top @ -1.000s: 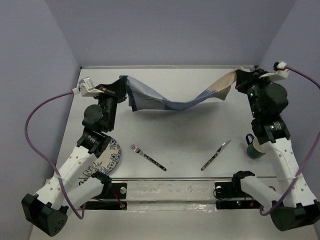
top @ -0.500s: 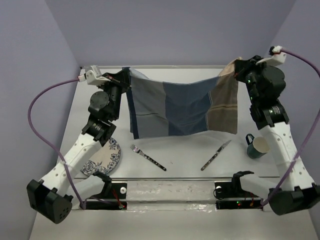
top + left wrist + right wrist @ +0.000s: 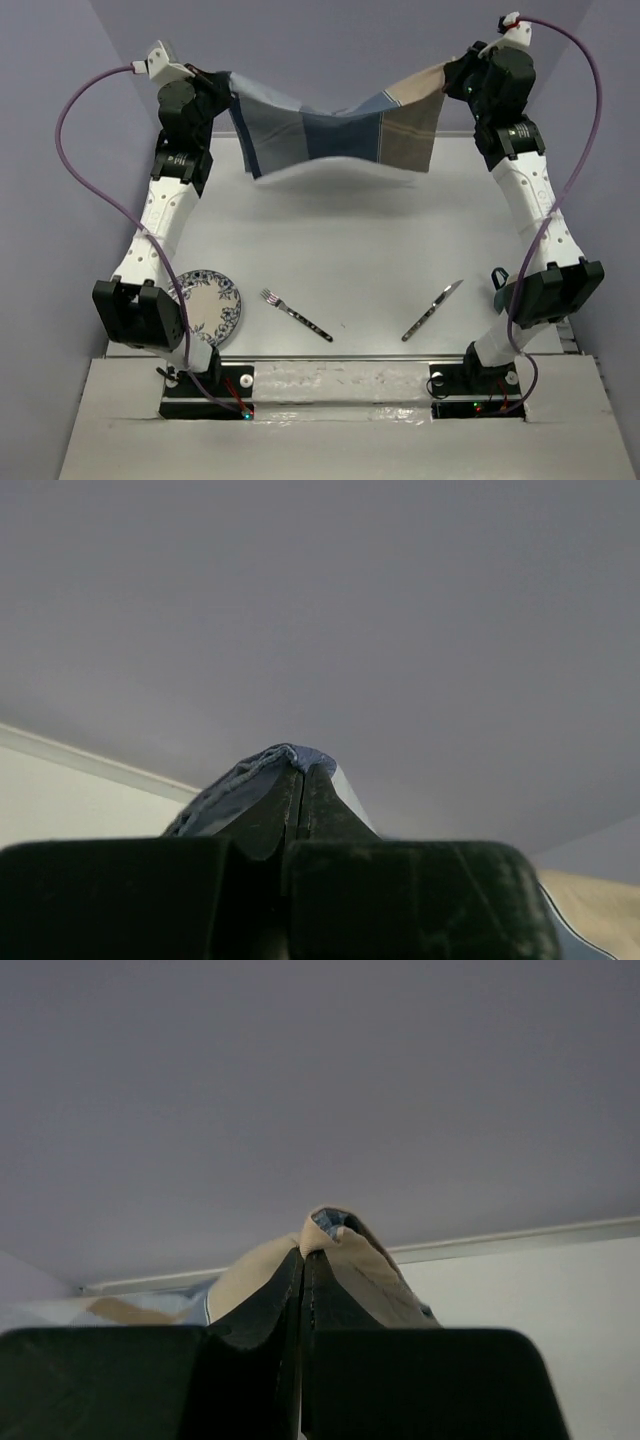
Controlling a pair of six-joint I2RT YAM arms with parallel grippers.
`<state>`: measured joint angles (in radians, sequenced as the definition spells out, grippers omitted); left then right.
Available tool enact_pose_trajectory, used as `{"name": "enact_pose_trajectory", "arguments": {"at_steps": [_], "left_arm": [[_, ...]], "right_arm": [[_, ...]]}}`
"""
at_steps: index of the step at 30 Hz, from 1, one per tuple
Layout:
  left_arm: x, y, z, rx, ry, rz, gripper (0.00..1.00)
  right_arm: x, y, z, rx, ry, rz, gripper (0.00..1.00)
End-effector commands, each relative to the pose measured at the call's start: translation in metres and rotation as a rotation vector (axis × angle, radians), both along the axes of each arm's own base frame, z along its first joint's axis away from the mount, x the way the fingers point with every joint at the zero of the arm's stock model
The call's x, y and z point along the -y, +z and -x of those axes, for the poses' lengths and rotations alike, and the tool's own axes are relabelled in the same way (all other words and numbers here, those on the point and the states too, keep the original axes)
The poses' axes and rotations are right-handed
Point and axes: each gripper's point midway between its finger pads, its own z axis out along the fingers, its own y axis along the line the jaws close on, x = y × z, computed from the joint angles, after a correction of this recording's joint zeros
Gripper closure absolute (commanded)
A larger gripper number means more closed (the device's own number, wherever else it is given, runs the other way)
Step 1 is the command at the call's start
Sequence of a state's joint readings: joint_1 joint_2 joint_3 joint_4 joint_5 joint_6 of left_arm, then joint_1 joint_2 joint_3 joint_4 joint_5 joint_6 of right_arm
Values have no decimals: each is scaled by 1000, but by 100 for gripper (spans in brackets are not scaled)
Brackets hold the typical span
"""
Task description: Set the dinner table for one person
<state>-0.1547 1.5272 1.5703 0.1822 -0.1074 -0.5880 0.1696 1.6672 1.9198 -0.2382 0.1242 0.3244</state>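
A blue-and-tan plaid cloth (image 3: 335, 130) hangs stretched between both grippers, high above the far part of the white dinner table (image 3: 350, 230). My left gripper (image 3: 228, 85) is shut on its blue corner (image 3: 270, 765). My right gripper (image 3: 447, 80) is shut on its tan corner (image 3: 335, 1228). Both arms are raised and reach far back. On the table near the front lie a patterned plate (image 3: 212, 305) at left, a fork (image 3: 295, 313), a knife (image 3: 432, 310), and a green mug (image 3: 499, 283) partly hidden behind the right arm.
Purple walls (image 3: 340, 50) close in the back and sides. A metal rail (image 3: 340, 360) with the arm bases runs along the near edge. Purple cables (image 3: 75, 170) loop beside each arm.
Both arms have carried the high-hanging cloth farther back, toward the back wall, and slightly up. The cloth's lower edge has moved toward the back.
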Motion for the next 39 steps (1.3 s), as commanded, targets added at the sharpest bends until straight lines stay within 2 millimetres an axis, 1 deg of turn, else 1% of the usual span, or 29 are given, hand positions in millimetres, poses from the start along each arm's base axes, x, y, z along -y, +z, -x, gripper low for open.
{"name": "enact_pose_trajectory", "arguments": {"at_steps": [1,2,3,4,5,6,7,8,9,10,11,12,13,14,15,17,18,19,20,21,22,24,25,27,28,29,31,34,39], "left_arm": [[11,49,30,118,-85,32,100],[10,51,38,138,-87,48,100],[9,25,43,99,-85,51,100],[9,-1,39,56,-84,54,100],[8,-16,43,37,-81,62,100],[6,-17,55,63,-84,95,100],[4,-74,57,-32,-79,103,100],[3,-80,66,-11,-83,121,100],[1,-134,73,-108,-69,135,100],[-6,-175,82,-166,-31,155,100],[-7,-173,83,-160,-30,156,100],[-11,-209,92,-208,-7,172,100],[-14,-224,97,-230,3,174,100],[-15,-238,100,-253,8,168,100],[-18,-263,108,-299,17,150,100],[-19,-288,116,-351,19,130,100],[-22,-306,124,-388,25,117,100],[-23,-315,129,-403,29,112,100],[-24,-328,137,-426,29,113,100],[-24,-325,137,-417,29,116,100],[-25,-336,144,-438,31,113,100],[-26,-341,151,-446,28,102,100],[-26,-343,153,-451,26,95,100],[-25,-344,158,-452,13,91,100],[-25,-351,163,-464,13,89,100],[-25,-349,165,-455,12,87,100],[-28,-356,172,-474,18,75,100],[-30,-360,177,-482,22,65,100],[-29,-360,180,-482,12,62,100]], "right_arm": [[5,43,33,98,23,-1,100],[4,50,46,134,34,-21,100],[1,-1,40,41,45,-15,100],[2,17,49,90,46,-34,100],[0,-40,45,-14,48,-32,100],[-2,-49,52,-12,61,-57,100],[-3,-102,53,-113,64,-58,100],[-7,-123,57,-150,82,-82,100],[-10,-136,59,-154,92,-97,100],[-11,-173,65,-215,95,-122,100],[-16,-193,71,-260,119,-131,100],[-17,-208,74,-280,119,-143,100],[-17,-226,78,-314,123,-149,100],[-17,-258,88,-379,118,-152,100],[-16,-271,92,-407,112,-154,100],[-13,-297,102,-459,97,-161,100],[-13,-316,111,-498,95,-162,100],[-13,-325,116,-520,94,-166,100],[-13,-341,124,-557,90,-179,100],[-14,-339,124,-553,94,-190,100],[-15,-353,133,-584,99,-197,100],[-18,-361,141,-596,110,-225,100],[-18,-375,150,-628,110,-230,100],[-18,-386,158,-661,114,-233,100],[-18,-390,161,-670,117,-231,100],[-18,-395,165,-681,114,-233,100],[-20,-392,170,-675,126,-246,100],[-23,-393,180,-680,151,-255,100],[-16,-390,196,-675,129,-241,100]]}}
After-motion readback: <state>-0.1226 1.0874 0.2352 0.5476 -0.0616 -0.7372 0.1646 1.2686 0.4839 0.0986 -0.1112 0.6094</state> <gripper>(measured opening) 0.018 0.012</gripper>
